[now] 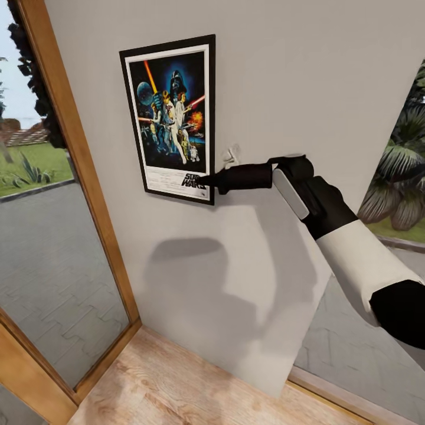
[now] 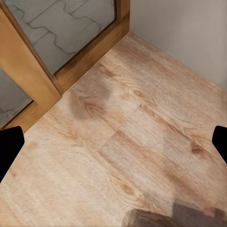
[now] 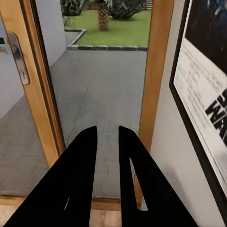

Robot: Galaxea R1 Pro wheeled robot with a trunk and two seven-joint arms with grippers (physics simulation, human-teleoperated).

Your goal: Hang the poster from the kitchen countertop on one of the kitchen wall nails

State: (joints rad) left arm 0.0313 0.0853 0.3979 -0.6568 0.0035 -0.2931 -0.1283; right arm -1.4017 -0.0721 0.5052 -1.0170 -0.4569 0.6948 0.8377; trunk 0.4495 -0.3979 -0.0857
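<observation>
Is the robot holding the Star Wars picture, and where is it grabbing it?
Cannot tell. The right gripper tip overlaps the black-framed Star Wars poster at its lower right corner; the right wrist view shows nothing between its fingers, poster alongside.

The poster (image 1: 172, 117) hangs on the wall (image 1: 283, 88), right of the door frame (image 1: 77, 153) (right hand (image 1: 203, 181) at its lower corner).

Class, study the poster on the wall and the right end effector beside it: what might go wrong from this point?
1. The right end effector sits at the poster's lower corner; pulling back carelessly might drag or tilt it.
2. The poster already hangs straight on the pale wall, but a nudge might drop it onto the wood floor.
</observation>
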